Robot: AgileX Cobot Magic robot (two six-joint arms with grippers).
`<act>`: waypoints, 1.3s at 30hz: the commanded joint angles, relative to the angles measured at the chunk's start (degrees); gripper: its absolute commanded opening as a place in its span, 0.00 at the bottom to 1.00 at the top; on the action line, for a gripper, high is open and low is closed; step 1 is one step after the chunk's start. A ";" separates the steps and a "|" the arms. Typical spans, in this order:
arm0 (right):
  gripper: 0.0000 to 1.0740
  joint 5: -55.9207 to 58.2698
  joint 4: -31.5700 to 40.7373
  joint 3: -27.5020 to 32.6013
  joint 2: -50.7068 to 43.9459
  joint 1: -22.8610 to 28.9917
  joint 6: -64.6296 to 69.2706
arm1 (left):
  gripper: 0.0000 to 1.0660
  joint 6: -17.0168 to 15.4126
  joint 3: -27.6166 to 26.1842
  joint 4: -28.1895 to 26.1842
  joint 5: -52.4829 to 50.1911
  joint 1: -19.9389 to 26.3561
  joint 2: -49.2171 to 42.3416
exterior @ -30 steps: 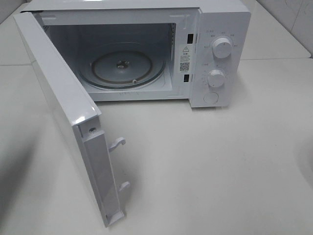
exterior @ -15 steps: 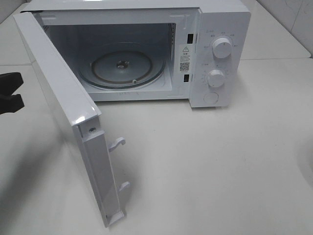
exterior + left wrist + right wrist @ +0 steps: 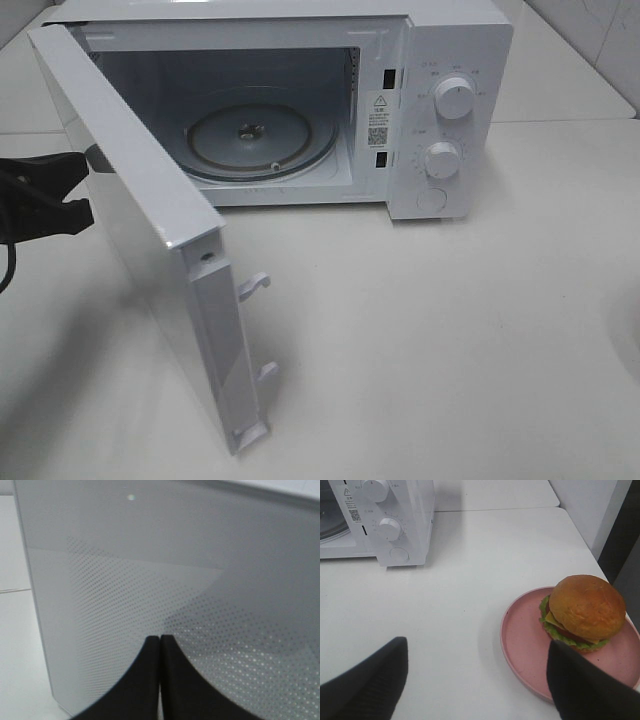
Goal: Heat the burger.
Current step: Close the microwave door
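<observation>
High view, oven: the microwave (image 3: pixel 440 100) stands at the back of the tabletop (image 3: pixel 450 330) with its door (image 3: pixel 140 230) swung wide and the glass turntable (image 3: pixel 250 135) bare.
High view, left arm: the left gripper (image 3: pixel 82 185) sits at the outer face of the door, touching it; the burger does not show here.
Left wrist view: the fingers (image 3: pixel 150 680) are pressed together with nothing between them, tips against the dotted door panel (image 3: pixel 150 580).
Right wrist view: the burger (image 3: pixel 582 611) sits on a pink plate (image 3: pixel 520 640) on the tabletop, well apart from the microwave (image 3: pixel 395 520).
Right wrist view, grip: the right gripper (image 3: pixel 475 680) hangs wide apart and empty, one finger near the plate's rim.
Progress: door open; burger already back out on the plate, the left arm now pushing the empty microwave shut.
</observation>
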 commanded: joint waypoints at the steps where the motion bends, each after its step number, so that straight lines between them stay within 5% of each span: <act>1: 0.70 -0.40 0.23 -0.06 -1.78 -0.34 -0.52 | 0.00 -0.11 -1.20 -1.89 -0.57 -1.43 0.74; 15: 0.70 -0.40 0.23 -0.06 -1.78 -0.34 -0.52 | 0.00 -0.06 -4.35 -2.29 -0.34 -1.72 2.58; 27: 0.70 -0.40 0.23 -0.06 -1.78 -0.34 -0.57 | 0.00 2.98 -10.60 -12.32 -0.23 -7.22 9.05; 39: 0.70 -0.40 0.23 -0.06 -1.72 -0.34 -0.52 | 0.00 3.15 -14.15 -15.36 -0.11 -9.22 10.14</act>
